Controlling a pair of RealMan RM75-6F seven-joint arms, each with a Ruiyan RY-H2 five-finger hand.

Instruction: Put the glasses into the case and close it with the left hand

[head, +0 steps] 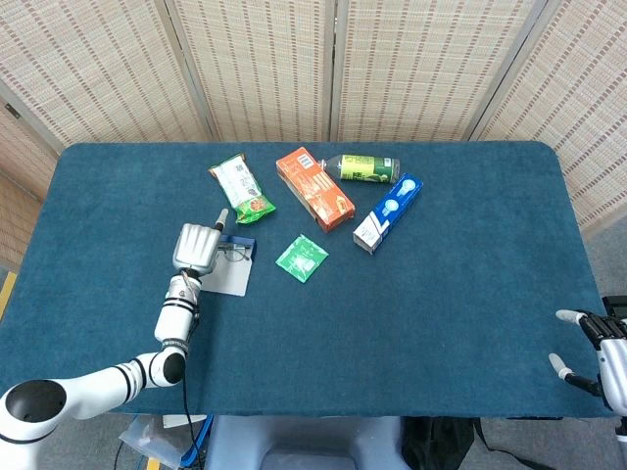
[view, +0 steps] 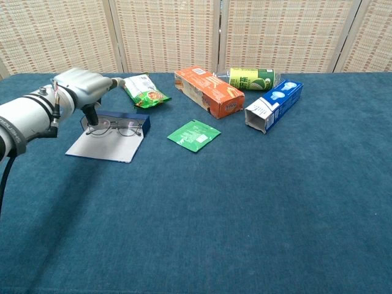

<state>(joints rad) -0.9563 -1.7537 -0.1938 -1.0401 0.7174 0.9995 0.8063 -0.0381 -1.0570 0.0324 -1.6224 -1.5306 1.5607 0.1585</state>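
The glasses [view: 116, 127] lie flat in the open case [view: 107, 146], lenses against its navy tray, with the grey lid spread flat toward me. From above, the glasses [head: 233, 252] sit at the case's [head: 228, 278] far end. My left hand [view: 76, 86] hovers over the case's left end; its thumb points down at the left lens and one finger stretches toward the snack bag. It grips nothing. In the head view the left hand [head: 196, 247] covers the case's left part. My right hand [head: 598, 357] rests with fingers apart off the table's near right corner.
A green snack bag [view: 143, 90] lies just behind the case. A green sachet [view: 194, 135] is to the case's right. Further back right are an orange box [view: 209, 92], a green bottle [view: 251, 78] and a blue box [view: 274, 104].
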